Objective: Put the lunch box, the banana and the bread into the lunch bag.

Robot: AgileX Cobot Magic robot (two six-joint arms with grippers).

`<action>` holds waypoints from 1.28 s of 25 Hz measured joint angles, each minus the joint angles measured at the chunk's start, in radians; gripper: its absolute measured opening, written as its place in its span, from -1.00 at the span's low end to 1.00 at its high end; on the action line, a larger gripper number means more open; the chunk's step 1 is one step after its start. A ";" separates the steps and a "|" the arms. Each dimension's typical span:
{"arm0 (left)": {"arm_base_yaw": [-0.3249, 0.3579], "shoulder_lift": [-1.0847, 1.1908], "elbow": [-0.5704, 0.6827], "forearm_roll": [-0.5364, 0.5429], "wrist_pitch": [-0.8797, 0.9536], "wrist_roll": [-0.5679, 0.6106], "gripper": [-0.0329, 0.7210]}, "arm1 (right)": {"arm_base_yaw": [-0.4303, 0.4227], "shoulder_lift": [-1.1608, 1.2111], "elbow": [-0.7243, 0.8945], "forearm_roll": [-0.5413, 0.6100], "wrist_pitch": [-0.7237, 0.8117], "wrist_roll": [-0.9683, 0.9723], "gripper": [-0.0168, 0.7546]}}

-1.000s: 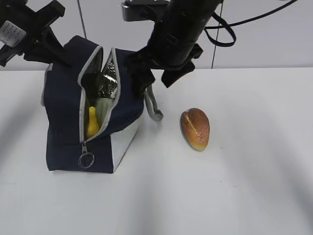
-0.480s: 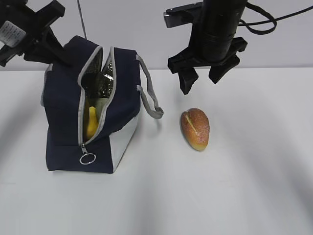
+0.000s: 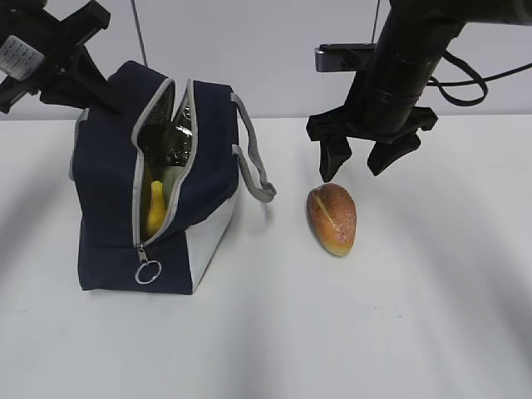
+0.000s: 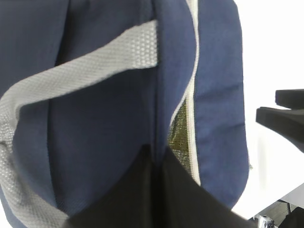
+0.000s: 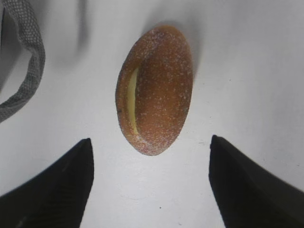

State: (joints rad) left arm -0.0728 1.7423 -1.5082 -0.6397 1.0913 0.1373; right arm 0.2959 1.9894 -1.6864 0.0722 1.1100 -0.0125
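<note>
My right pincer (image 3: 359,164) hangs wide open with nothing in it, its two dark fingers (image 5: 52,190) spread to either side. The bread (image 3: 332,219) lies on the white counter (image 3: 399,316) just below and slightly ahead of that pincer, untouched. It is an oval roll with a golden-brown, finely speckled crust. Its long axis runs from the pincer outward toward the near edge of the counter, and my open fingers straddle that axis in the right wrist view. A pale slit follows the roll's length, sitting toward the lunch bag's side.

The lunch bag (image 3: 154,191) stands well off to the left of my right pincer, a soft navy fabric box with a white side panel and woven grey handles (image 3: 253,162). One handle loop droops toward the bread. Its grey zipper (image 3: 141,208) is drawn open along the front, with the ring pull (image 3: 147,272) hanging low. Crinkled silver foil lining shows in the gap.

Inside that gap the banana (image 3: 155,208) stands on end, smooth and yellow. Beside it is a pale sage-green surface, the lunch box (image 3: 173,183).

My left pincer (image 4: 154,190) is pinched shut on the navy fabric of the lunch bag's upper edge, beside the grey zipper tape.
</note>
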 joint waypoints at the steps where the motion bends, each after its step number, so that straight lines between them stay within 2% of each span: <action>1: 0.000 0.000 0.000 0.000 0.000 0.000 -0.92 | 0.000 0.004 0.003 0.006 -0.005 0.000 0.50; 7: 0.000 0.000 0.000 0.001 0.000 0.000 -0.92 | 0.000 0.072 0.006 0.025 -0.029 -0.006 0.59; 16: 0.000 0.000 0.000 0.001 0.000 0.000 -0.92 | 0.000 0.146 0.006 0.074 -0.069 -0.004 0.59; 25: 0.000 0.000 0.000 0.002 0.000 0.000 -0.92 | 0.000 0.198 0.006 0.073 -0.108 0.005 0.59; 32: 0.000 0.000 0.000 0.002 0.000 0.001 -0.92 | 0.000 0.202 0.006 0.069 -0.130 0.005 0.43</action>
State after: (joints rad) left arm -0.0728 1.7423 -1.5082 -0.6381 1.0913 0.1384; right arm 0.2959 2.1914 -1.6809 0.1407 0.9804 -0.0078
